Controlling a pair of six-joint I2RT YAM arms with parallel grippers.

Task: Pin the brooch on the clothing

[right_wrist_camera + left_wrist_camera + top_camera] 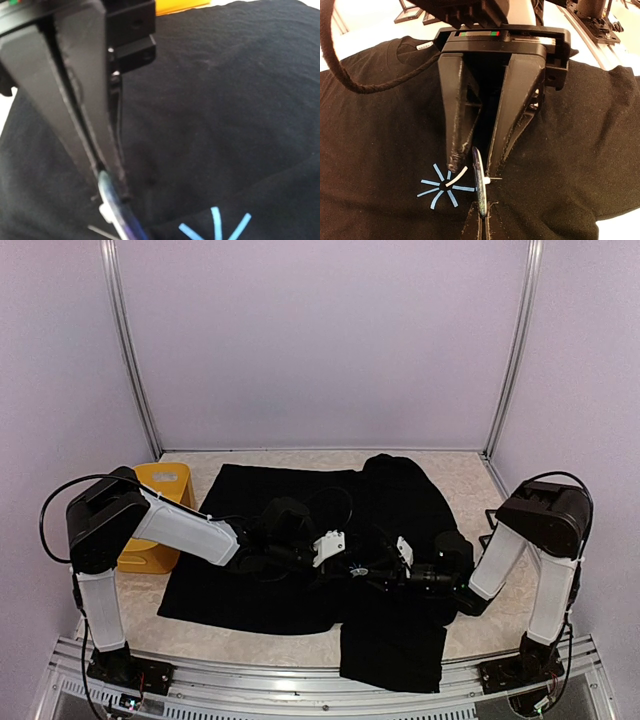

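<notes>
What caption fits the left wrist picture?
The left gripper holds the brooch edge-on beside the blue starburst on the black shirt.

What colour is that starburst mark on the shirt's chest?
The starburst mark is light blue on the black T-shirt; clearest in the left wrist view.

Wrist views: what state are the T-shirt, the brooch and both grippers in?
T-shirt, laid out, printed side up.
Brooch, held on edge beside the starburst mark.
Left gripper, fingers shut on the brooch.
Right gripper, fingers slightly apart, flanking the brooch's top.
</notes>
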